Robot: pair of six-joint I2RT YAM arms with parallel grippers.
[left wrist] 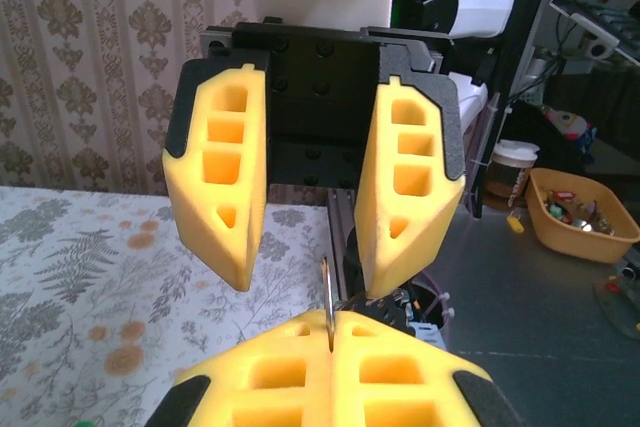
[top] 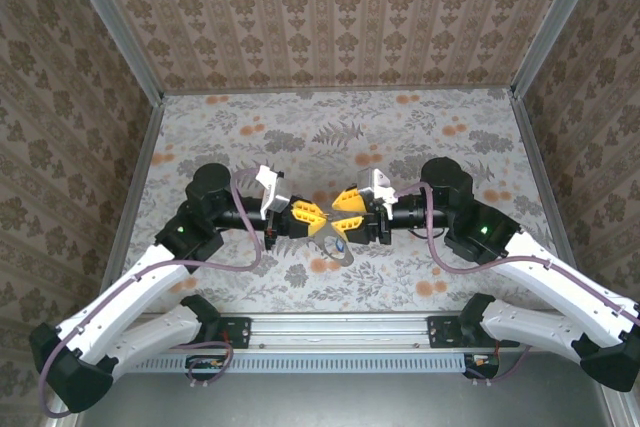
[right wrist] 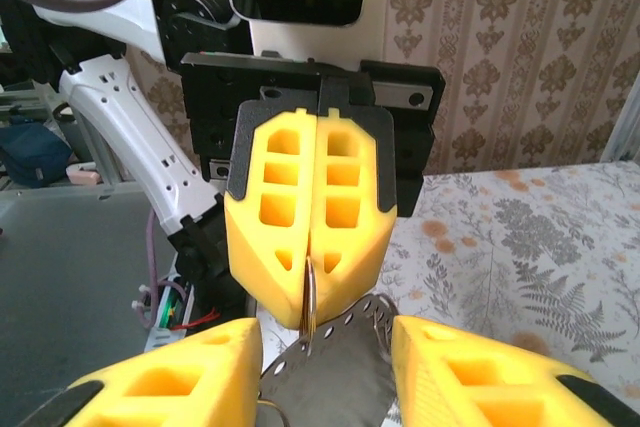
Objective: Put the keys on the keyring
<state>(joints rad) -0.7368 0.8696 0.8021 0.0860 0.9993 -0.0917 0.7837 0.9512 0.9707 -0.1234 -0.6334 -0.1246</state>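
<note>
Noted left gripper [top: 312, 219] shut, pinching the keyring [right wrist: 310, 292] edge-on at its fingertips, with the loop upright just ahead of them. Noted right gripper [top: 343, 210] facing it tip to tip, jaws apart, with the ring in the gap between them. Saw a flat grey key [right wrist: 335, 372], holes along its rim, hanging just below the right gripper's fingers [right wrist: 170, 377]; cannot tell whether threaded on the ring or merely touching it. Judged step in hand: catching the key and working it along the loop. For a clean go: hold the left pinch firm and motionless, close the right jaws on the key's flat faces rather than on the ring, and move slowly to avoid twisting the wire out of the pads. Around: flowered table [top: 420, 147] beneath both grippers, purple cables [top: 440, 247] behind the wrists, mounting rail [top: 340, 332] at the front. Judged the crowding of four fingertips round one thin wire as the real obstacle.
</note>
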